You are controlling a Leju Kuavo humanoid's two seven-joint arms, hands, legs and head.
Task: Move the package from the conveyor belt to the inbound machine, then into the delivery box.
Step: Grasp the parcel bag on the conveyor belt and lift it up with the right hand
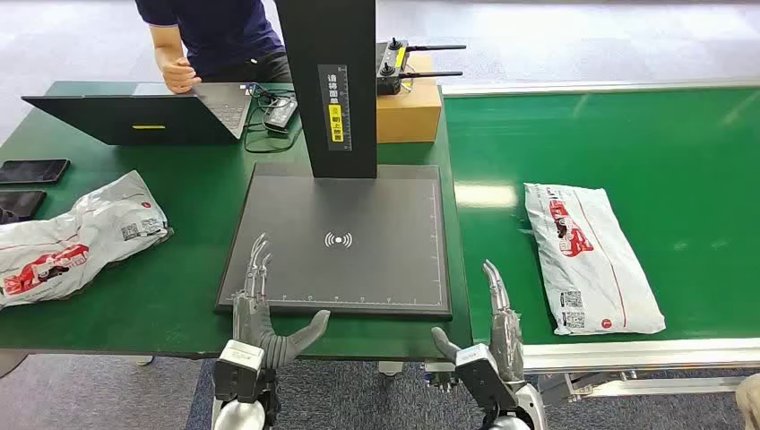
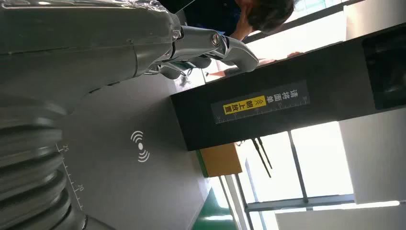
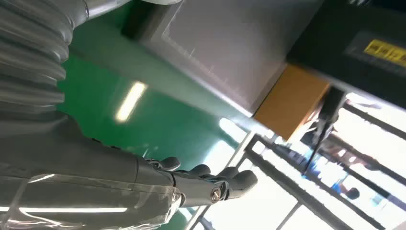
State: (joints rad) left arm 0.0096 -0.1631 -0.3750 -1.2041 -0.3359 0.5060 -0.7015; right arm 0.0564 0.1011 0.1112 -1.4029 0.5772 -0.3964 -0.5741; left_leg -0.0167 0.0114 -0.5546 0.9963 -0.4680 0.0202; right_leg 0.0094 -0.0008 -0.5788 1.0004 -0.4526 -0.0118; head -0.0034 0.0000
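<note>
Package (image 1: 591,257): flat, crinkled white poly mailer with red print, lay on the glossy green belt (image 1: 663,161), right of the matte black scan plate (image 1: 341,240). Left hand (image 1: 262,315) hovered at the plate's near edge, fingers straight, thumb splayed, empty. Right hand (image 1: 491,333) likewise empty, between plate and belt. A second mailer (image 1: 76,237) lay on the green table (image 1: 179,296).
</note>
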